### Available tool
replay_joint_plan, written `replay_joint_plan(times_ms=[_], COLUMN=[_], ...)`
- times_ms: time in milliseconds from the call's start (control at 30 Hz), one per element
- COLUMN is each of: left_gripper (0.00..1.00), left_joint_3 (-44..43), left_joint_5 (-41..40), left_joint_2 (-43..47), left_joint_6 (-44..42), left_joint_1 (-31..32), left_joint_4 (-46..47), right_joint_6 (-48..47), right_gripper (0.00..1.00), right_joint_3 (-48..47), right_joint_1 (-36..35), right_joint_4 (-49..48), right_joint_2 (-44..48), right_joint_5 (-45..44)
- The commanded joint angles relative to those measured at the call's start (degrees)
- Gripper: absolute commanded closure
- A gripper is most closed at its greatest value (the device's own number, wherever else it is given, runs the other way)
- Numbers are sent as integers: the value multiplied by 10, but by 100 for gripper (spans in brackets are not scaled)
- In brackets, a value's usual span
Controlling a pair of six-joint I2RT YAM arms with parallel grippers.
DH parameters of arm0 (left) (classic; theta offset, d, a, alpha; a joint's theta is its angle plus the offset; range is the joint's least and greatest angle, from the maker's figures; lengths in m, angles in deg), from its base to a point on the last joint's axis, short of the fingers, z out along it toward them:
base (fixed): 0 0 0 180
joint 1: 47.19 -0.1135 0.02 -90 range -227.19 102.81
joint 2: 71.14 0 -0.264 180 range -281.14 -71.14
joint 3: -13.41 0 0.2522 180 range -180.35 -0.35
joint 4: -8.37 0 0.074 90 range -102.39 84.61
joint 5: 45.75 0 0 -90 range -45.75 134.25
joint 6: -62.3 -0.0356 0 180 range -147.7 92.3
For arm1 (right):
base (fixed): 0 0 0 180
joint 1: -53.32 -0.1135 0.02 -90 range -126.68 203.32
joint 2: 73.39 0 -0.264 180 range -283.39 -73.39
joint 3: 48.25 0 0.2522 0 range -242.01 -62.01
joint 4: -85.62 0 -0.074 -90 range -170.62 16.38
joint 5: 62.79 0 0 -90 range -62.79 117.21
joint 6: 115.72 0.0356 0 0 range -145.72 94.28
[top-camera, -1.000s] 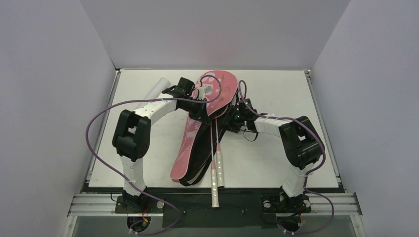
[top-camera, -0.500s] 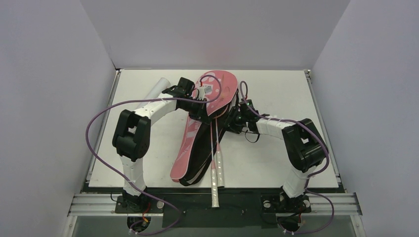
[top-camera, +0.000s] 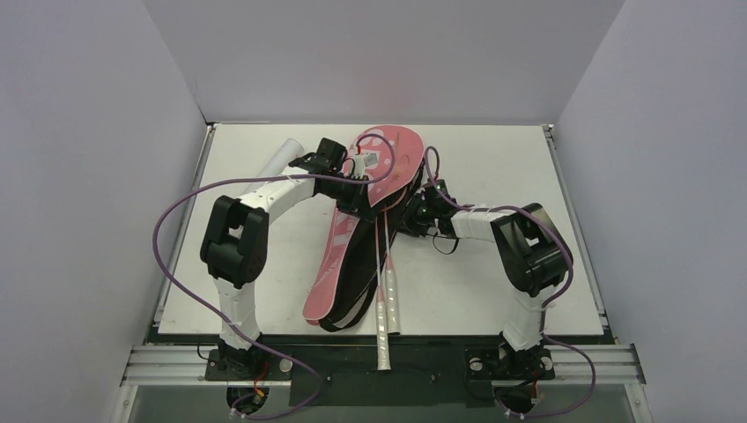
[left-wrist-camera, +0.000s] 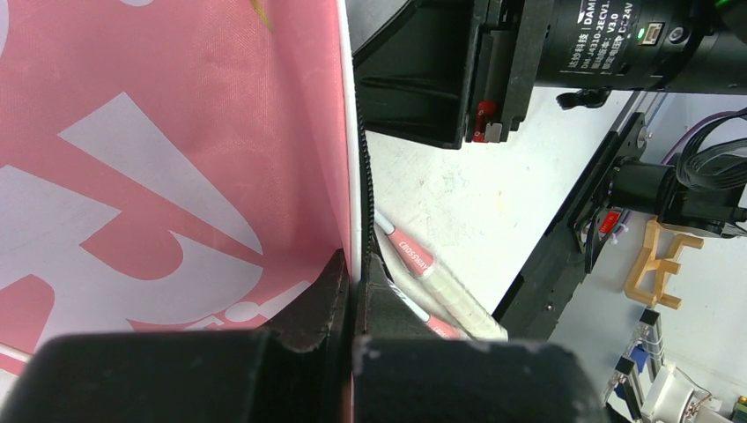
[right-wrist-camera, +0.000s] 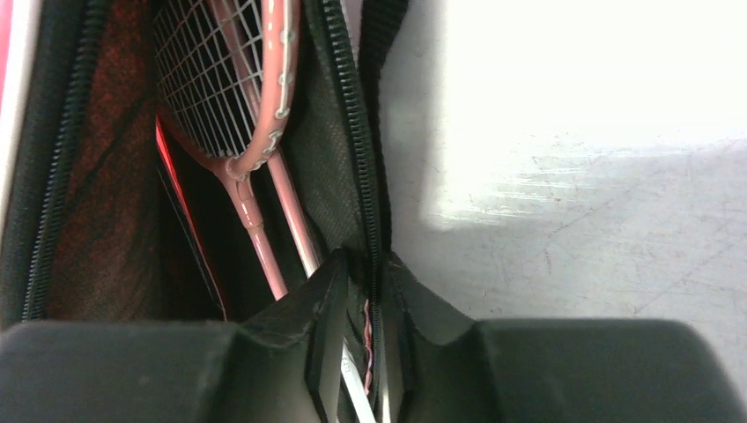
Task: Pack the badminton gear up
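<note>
The pink racket-shaped cover (top-camera: 330, 264) lies open mid-table, its printed upper flap (left-wrist-camera: 176, 132) lifted. My left gripper (top-camera: 357, 192) is shut on that flap's white-piped zipper edge, as the left wrist view (left-wrist-camera: 355, 275) shows. Two pink-and-white rackets (right-wrist-camera: 231, 84) lie inside the cover, and their wrapped handles (top-camera: 385, 304) stick out toward the near edge. My right gripper (top-camera: 412, 216) sits at the cover's right side. Its fingers (right-wrist-camera: 370, 284) straddle the black lower zipper edge (right-wrist-camera: 351, 132), nearly closed, with a thin gap left on one side. A long white tube (top-camera: 284, 159) lies behind the left arm.
The right arm's body (left-wrist-camera: 617, 35) hangs close across from the left wrist. Bare white tabletop (top-camera: 493, 150) stretches right of the cover. A black strap loop (top-camera: 449, 245) lies beside the right gripper. Grey walls close in three sides.
My right gripper has stayed at the cover's lower zipper edge, and its jaws have narrowed around it. The left gripper and the raised flap have not moved.
</note>
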Motion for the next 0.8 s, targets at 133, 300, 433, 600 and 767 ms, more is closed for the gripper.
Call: replay_joint_plan(times_ms=[133, 300, 433, 600, 767], left_gripper=[82, 53, 41, 40, 39], left_joint_3=[-7, -27, -51, -50, -46], left_joint_5=[-6, -27, -24, -7, -6], left_joint_2=[43, 56, 71, 75, 84], left_joint_6=[-24, -46, -58, -55, -48], left_joint_1=[2, 3, 3, 15, 35], left_joint_4=[-6, -23, -44, -46, -25], right_joint_6=[-3, -35, -42, -39, -20], right_gripper=[100, 100, 100, 100, 100], right_joint_3=[-6, -20, -51, -117, -163], right_joint_1=[0, -8, -21, -44, -49], right_joint_4=[21, 117, 180, 269, 306], right_joint_2=[31, 93, 138, 158, 173], right_joint_5=[0, -19, -33, -45, -43])
